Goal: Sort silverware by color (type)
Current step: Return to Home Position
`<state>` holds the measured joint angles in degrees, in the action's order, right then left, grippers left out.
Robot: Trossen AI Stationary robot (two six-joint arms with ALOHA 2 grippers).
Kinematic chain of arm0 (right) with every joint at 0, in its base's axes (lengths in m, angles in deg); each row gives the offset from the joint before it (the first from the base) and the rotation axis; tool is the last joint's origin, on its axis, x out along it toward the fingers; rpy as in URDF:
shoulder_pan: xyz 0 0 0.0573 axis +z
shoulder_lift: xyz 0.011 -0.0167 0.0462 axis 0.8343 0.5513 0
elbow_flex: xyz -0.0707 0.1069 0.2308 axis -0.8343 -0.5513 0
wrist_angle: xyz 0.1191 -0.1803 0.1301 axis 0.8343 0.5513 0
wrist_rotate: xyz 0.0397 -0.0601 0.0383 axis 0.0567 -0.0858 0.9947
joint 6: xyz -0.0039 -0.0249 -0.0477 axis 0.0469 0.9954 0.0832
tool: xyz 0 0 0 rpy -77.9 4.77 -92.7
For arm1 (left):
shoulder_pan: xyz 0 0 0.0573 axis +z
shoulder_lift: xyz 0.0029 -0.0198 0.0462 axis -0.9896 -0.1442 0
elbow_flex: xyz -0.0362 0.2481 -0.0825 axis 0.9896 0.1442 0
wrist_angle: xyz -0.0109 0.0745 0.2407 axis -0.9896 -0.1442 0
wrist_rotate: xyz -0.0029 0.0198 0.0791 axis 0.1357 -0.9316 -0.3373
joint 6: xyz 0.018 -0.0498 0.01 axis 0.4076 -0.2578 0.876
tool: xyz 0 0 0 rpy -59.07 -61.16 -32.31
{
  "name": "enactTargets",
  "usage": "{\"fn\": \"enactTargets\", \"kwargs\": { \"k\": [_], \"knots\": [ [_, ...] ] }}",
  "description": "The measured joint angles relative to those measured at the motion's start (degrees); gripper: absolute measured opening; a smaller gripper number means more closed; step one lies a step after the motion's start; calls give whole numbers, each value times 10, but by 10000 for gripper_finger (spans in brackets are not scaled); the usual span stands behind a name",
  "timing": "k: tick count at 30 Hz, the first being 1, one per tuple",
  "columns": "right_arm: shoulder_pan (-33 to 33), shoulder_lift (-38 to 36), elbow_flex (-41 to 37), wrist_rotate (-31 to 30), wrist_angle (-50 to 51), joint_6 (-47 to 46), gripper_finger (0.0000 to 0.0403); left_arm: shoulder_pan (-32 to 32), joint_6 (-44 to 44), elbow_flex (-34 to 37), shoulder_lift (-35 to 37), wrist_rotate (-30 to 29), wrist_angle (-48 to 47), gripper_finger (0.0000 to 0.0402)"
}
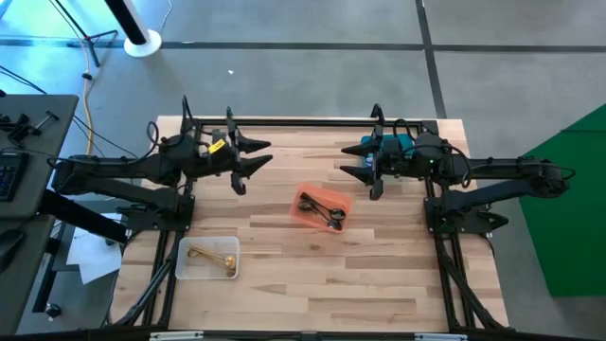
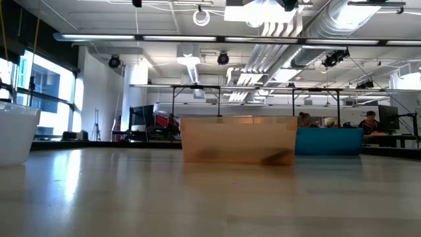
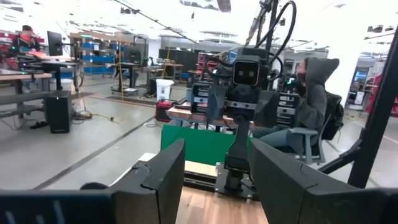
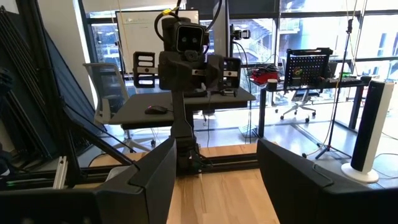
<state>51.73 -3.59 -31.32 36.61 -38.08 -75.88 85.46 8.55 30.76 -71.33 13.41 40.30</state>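
Tabletop (image 1: 379, 275): three bins. Centre bin (image 1: 305, 192): silverware (image 1: 322, 210) lying inside. Second bin (image 1: 189, 272): left of and before the centre bin, near the tabletop's front edge, spoons (image 1: 213, 257) inside. Third bin (image 2: 329, 141): right of and behind the centre bin, toward the tabletop's far edge.

We see a tabletop (image 1: 379, 275) of pale wood, striped along its planks in honey and cream tones, and on it an orange bin (image 1: 308, 193) with black silverware (image 1: 322, 210) inside and a white bin (image 1: 180, 260) with gold spoons (image 1: 213, 258) inside. Both arms are black right down to the left hand (image 1: 248, 161) and the right hand (image 1: 358, 159), though we pick out a yellow tag (image 1: 217, 146) on the left arm and a teal bin beneath the right. Around them we note a grey floor (image 1: 303, 66) crossed by darker lines and a green panel (image 1: 578, 208), and in the low view the orange bin looks a see-through amber and a blue box (image 2: 329, 140) shows.
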Motion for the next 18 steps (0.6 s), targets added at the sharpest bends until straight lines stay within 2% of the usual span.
{"fn": "enactTargets", "kwargs": {
  "k": [5, 10, 14, 18],
  "knots": [
    [0, 0, 0, 0, 0, 0, 209, 0, 0, 0, 6, 0, -1, 168],
    [0, 0, 0, 0, 0, 0, 209, 0, -19, 0, 7, 57, -13, 168],
    [0, 0, 0, 0, 0, 0, 209, 0, -19, 0, 6, 34, -60, 168],
    [0, 0, 0, 0, 0, 0, 209, 0, -14, 0, 7, 30, -63, 168]
  ]
}}
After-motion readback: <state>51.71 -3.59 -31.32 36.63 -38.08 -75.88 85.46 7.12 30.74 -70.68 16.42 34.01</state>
